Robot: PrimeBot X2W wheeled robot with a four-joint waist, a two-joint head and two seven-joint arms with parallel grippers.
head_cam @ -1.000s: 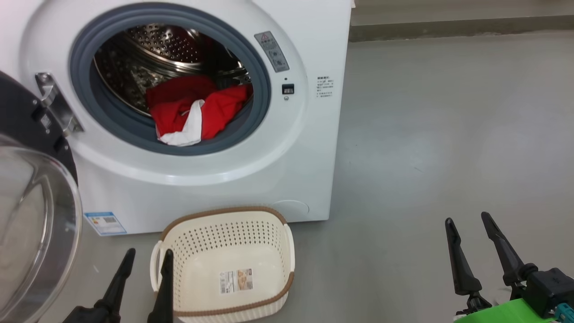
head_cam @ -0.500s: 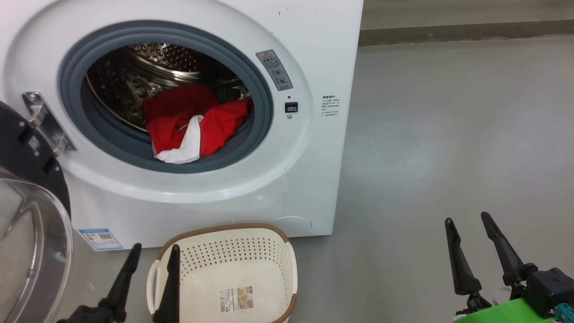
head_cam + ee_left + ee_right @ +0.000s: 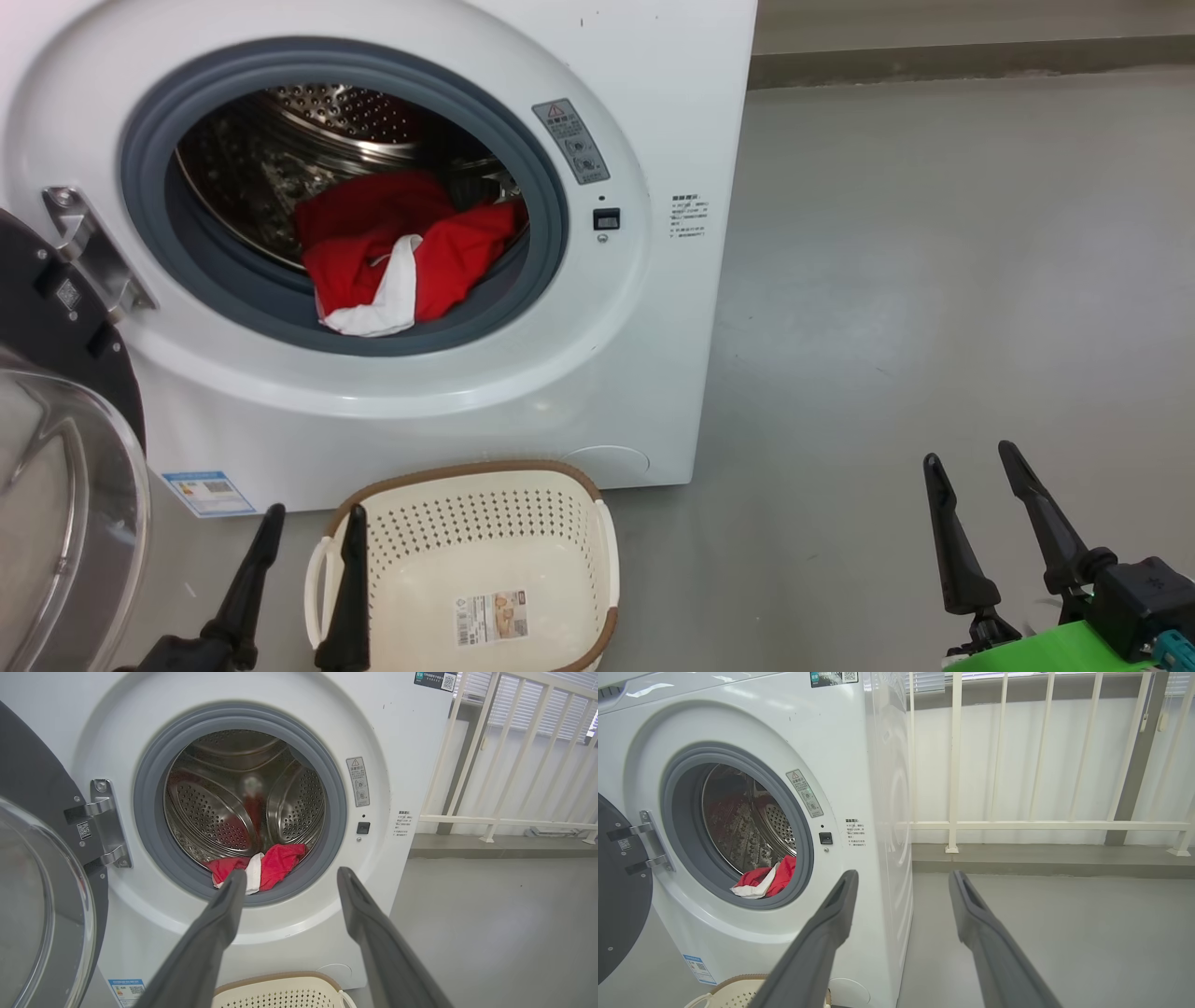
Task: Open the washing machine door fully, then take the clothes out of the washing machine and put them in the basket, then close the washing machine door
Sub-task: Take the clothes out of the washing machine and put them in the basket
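The white washing machine [image 3: 653,373] stands with its door [image 3: 56,485] swung wide to the left, glass bowl facing me. Red clothes [image 3: 392,252] with a white part lie at the front of the steel drum, draped onto the grey rubber ring; they also show as clothes [image 3: 266,865] and clothes [image 3: 768,882]. The cream basket [image 3: 485,495] sits empty on the floor below the opening. My left gripper [image 3: 313,523] is open, held higher than the basket, its fingers [image 3: 224,910] aimed at the drum mouth. My right gripper [image 3: 966,457] is open over bare floor at the right.
Grey floor [image 3: 934,280] stretches to the right of the machine. A low kerb [image 3: 934,61] runs along the back. A cream railing [image 3: 1041,823] stands behind it in front of a pale wall. The open door juts out at the left.
I have moved closer, so the machine and basket sit lower in the picture than a second ago. Both grippers stay open and nearly still.
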